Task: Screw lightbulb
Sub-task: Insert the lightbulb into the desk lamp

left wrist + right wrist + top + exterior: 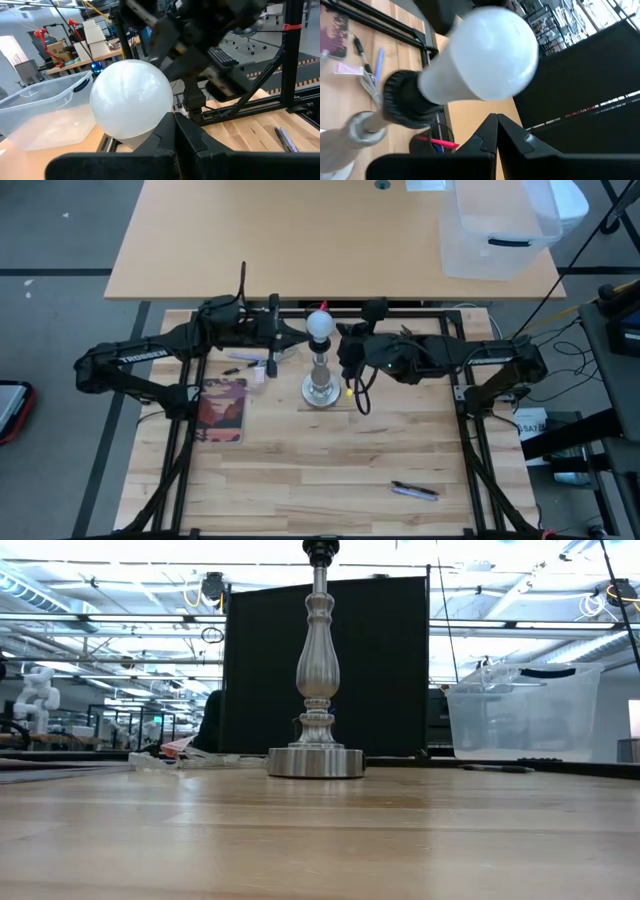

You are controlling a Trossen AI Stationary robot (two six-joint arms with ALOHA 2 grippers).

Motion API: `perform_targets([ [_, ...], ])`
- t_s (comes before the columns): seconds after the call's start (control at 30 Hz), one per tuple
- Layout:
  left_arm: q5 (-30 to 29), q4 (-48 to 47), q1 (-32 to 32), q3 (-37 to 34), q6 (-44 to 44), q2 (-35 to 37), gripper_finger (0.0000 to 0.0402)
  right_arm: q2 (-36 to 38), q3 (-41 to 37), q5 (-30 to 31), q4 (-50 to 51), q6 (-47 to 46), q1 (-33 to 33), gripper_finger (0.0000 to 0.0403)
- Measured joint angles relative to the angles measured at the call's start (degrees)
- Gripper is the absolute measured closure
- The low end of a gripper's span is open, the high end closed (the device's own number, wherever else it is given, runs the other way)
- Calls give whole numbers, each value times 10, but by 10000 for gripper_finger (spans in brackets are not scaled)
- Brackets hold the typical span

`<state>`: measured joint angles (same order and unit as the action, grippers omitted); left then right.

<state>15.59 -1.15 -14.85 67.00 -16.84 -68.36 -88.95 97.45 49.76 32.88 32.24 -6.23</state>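
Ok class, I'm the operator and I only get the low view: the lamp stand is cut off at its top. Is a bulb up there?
Observer: Yes. The lightbulb sits in the black socket on top of the stand.
Operator: Is either arm holding it?
Observer: No. The left end effector is shut, with its tips just under the globe and nothing between them.
Operator: And the other arm?
Observer: The right end effector is also shut and empty. It sits on the opposite side of the bulb and points at it.
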Motion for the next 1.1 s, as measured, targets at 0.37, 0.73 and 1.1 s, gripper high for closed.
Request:
perform_targets([
  [0.37,3,8,12,0,-1,0,402,0,0,-53,-45,37,41,403],
  [0.73,-8,-6,8,0,-2,0,402,-16,1,-61,-52,53,35,403],
  [1.1,-11,-20,0,0,-3,0,402,-17,1,-8,-36,46,-6,403],
])
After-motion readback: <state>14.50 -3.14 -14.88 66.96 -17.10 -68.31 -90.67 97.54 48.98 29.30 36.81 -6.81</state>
